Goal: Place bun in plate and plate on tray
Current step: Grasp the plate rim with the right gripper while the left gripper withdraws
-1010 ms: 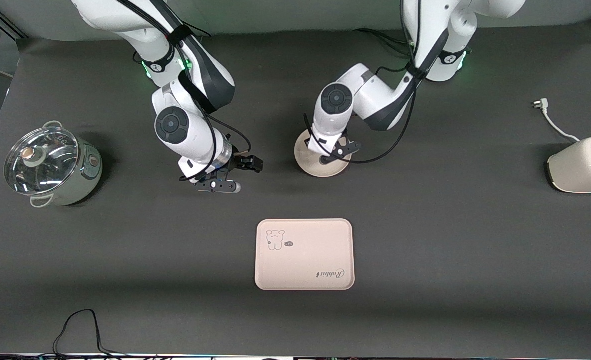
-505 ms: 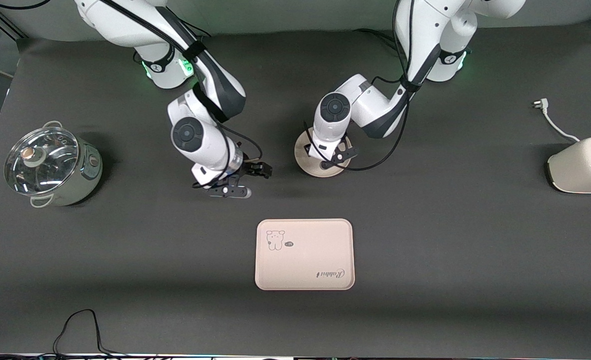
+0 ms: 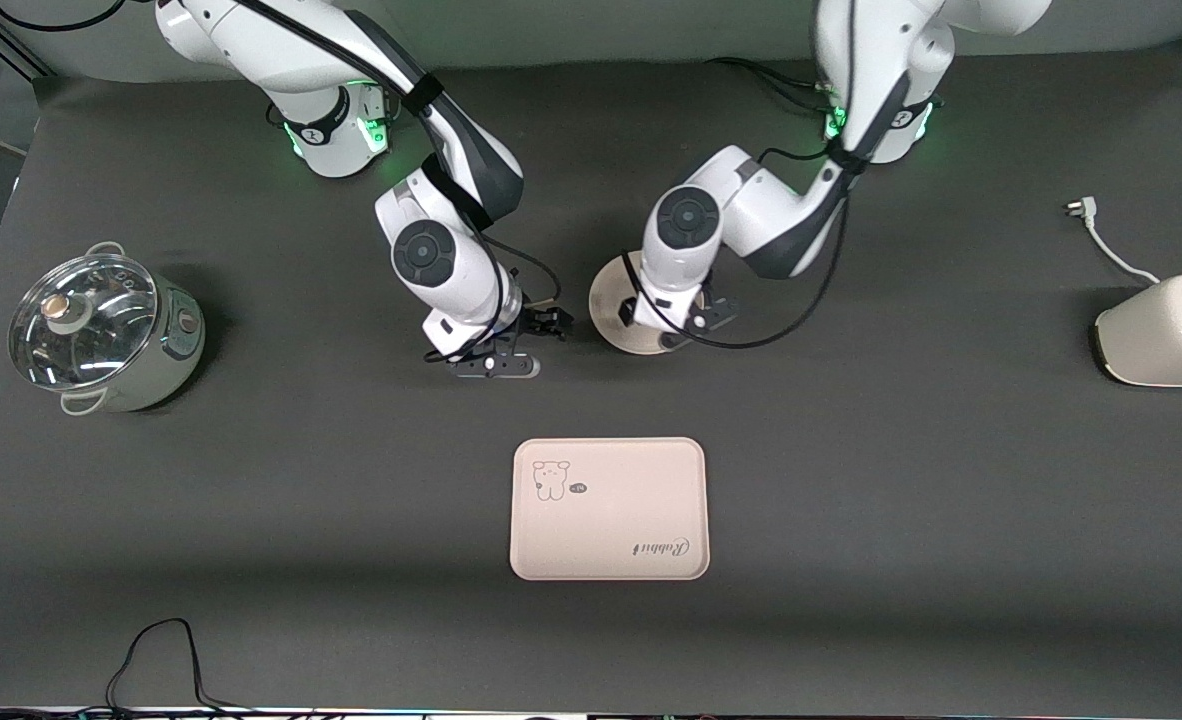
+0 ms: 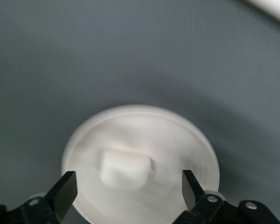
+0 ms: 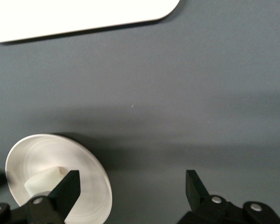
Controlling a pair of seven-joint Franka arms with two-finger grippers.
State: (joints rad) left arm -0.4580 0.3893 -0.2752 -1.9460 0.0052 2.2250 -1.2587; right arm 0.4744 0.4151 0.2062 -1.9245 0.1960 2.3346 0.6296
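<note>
Front view shows the round, shallow cream-beige plate point(image 3: 613, 312) resting on the dark table between the two arms, partly covered by the left arm's wrist. Hovering over the plate, the left gripper point(image 4: 128, 186) has its two black fingers spread wide with nothing between them; in the left wrist view the small white, stubby, marshmallow-like bun point(image 4: 125, 169) lies inside the plate point(image 4: 186, 135), close to its middle, below the open fingers and not touched by them. Over bare table just beside the plate, toward the right arm's end, the right gripper point(image 3: 507, 356) hangs low; its fingers are likewise parted and empty in the right wrist view point(image 5: 130, 189), which also shows the plate point(image 5: 91, 177) with the bun point(image 5: 43, 181) in it and a corner of the tray point(image 5: 84, 14). That flat cream-beige rectangular tray point(image 3: 609, 508), with rounded corners, a small bear drawing and "Rabbit" script, lies nearer the front camera than the plate and apart from it. Near the right arm's end stands a pale green pot with a glass lid point(image 3: 101, 330); at the left arm's end a cream toaster point(image 3: 1166, 330) sits with its white cord and plug point(image 3: 1101, 235).
</note>
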